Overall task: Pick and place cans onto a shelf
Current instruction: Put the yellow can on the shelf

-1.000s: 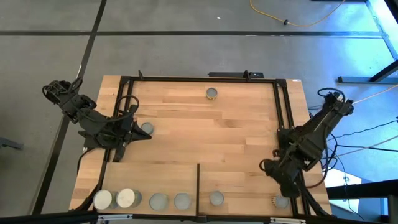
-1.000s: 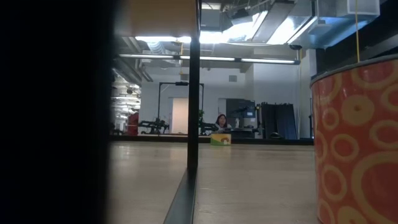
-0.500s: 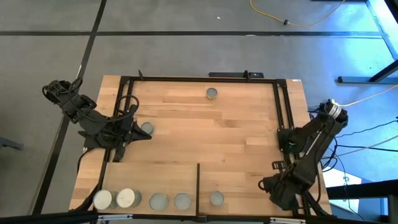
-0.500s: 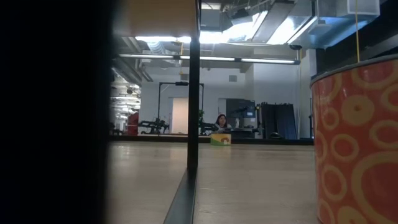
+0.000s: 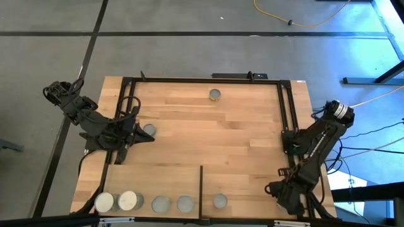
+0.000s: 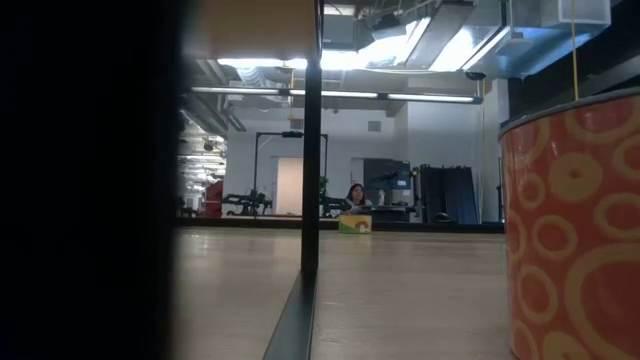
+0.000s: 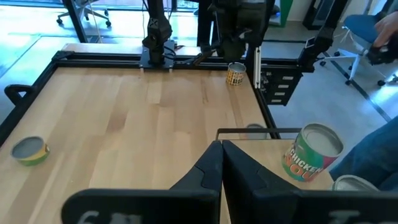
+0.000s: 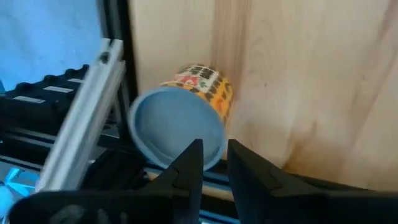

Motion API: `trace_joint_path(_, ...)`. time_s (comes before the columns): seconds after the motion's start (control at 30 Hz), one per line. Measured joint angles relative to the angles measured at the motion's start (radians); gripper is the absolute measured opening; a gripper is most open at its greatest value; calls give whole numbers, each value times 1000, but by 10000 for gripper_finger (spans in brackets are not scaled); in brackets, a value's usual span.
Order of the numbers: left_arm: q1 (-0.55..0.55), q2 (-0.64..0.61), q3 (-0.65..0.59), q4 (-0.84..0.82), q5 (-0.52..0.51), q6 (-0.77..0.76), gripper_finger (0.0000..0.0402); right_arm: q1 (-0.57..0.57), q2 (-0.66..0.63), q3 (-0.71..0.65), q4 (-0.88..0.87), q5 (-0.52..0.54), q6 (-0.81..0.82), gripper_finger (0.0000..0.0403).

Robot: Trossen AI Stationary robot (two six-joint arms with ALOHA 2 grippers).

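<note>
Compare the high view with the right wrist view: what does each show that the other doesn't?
Only the high view shows the whole table, the left gripper beside a can, a lone can near the far edge, and four cans lined up on the shelf.

Only the right wrist view shows the orange-patterned can by the black frame rail; from above the right arm hides it.

Both show the right gripper at the table's near right corner.

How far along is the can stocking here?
Done: four cans stand in a row on the shelf. In hand: the right claw is at a patterned can. Left: three loose cans on the table; left claw shut, waiting.
</note>
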Motion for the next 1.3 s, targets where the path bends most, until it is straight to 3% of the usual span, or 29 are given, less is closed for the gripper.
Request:
trace_joint_path(0.8,0,0,0,18,-10,-2,0,-5,-33,-68,127,-27,29,74)
trace_joint_path(1.07,0,0,0,18,-10,-2,0,-5,-50,-81,181,43,45,74)
trace_joint_path(1.3,0,7,1,14,-10,-21,0,-4,-50,-150,252,2,74,74)
